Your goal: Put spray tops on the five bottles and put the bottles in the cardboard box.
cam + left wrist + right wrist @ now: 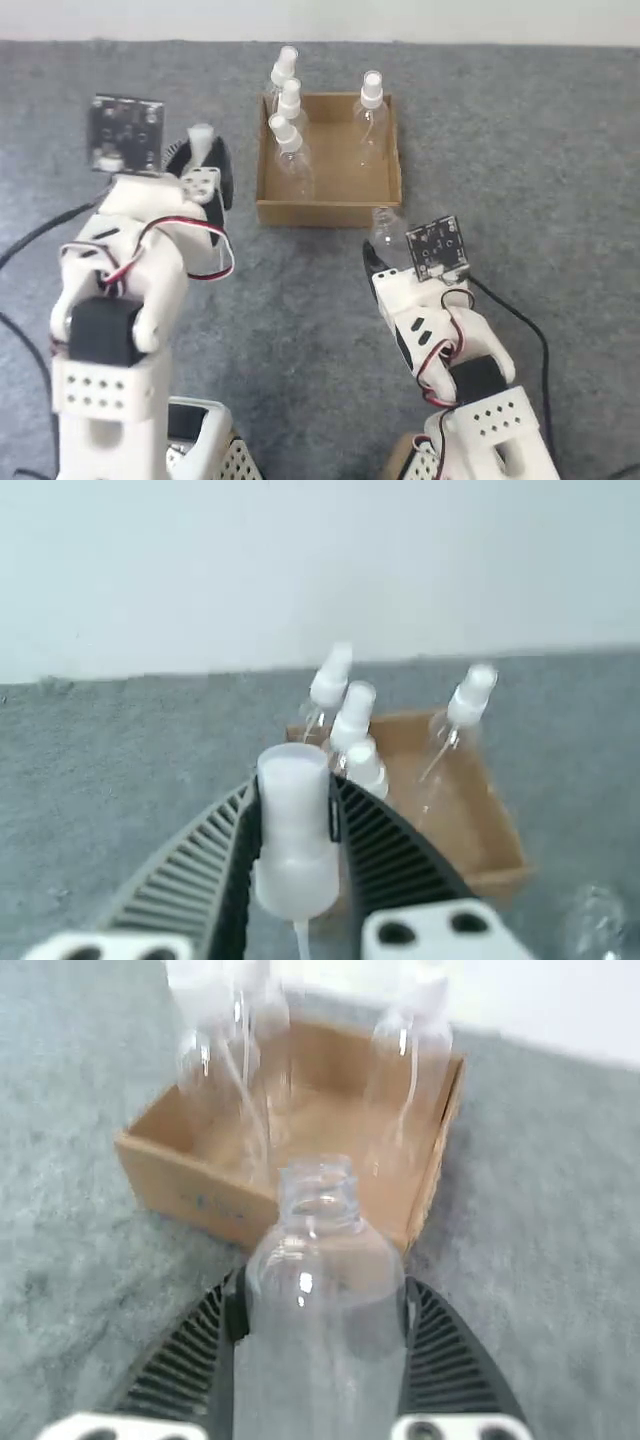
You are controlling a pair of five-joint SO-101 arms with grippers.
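Last bottle (325,1290) — uncapped, neck up, clamped in your right jaws just before the cardboard box (330,212), apparently so it can take its top. Spray top (295,830) — gripped in your left jaws beside the box; four capped bottles (290,100) stand inside.

Soft, even light falls from above on the grey table (560,150), bright throughout, and the shadows are faint and without hard edges. The inside of the cardboard box (330,212) is slightly dimmer along its near wall. In the left wrist view the white wall (150,560) is bright and flat. The capped bottles (352,720) beyond the held spray top (293,830) look soft. In the right wrist view small white glints sit on the held bottle (320,1290), and the boxed ones behind it are blurred.
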